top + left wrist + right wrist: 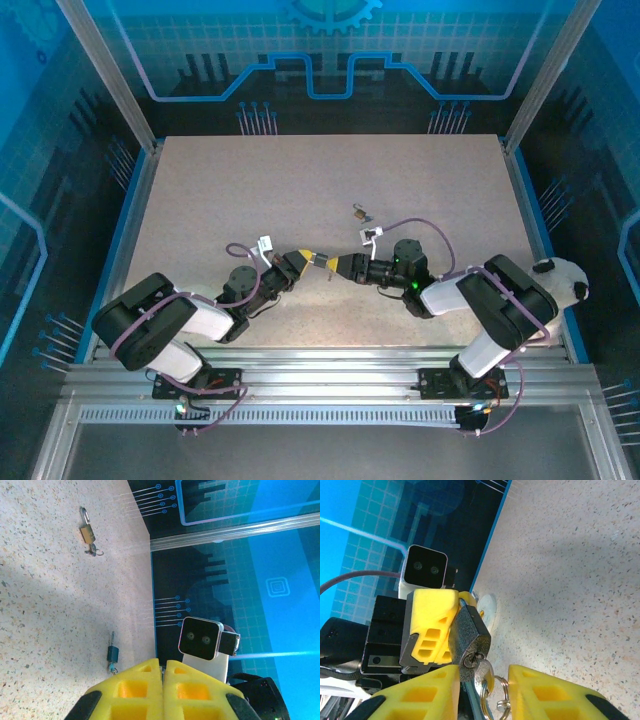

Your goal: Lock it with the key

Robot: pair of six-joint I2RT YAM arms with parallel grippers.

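Observation:
A dark grey padlock (470, 632) hangs in the air, pinched at its top by the yellow fingers (431, 617) of my left gripper (307, 257), which is shut on it. A silver key (483, 670) sits in the keyhole on the lock's underside, and a key ring (503, 696) dangles from it. My right gripper (484, 670) faces the lock tip to tip with the left one. Its jaws stand apart on either side of the key, and the right pad is clear of it. In the left wrist view the shut left gripper (163, 664) hides the padlock.
A small brass padlock (87, 530) with its keys (94, 551) lies on the speckled table (250, 190); it shows as the small brass padlock (360, 213) just beyond the grippers. A small dark blue-green padlock with its keys lies nearer. A blue rim (130, 210) edges the table.

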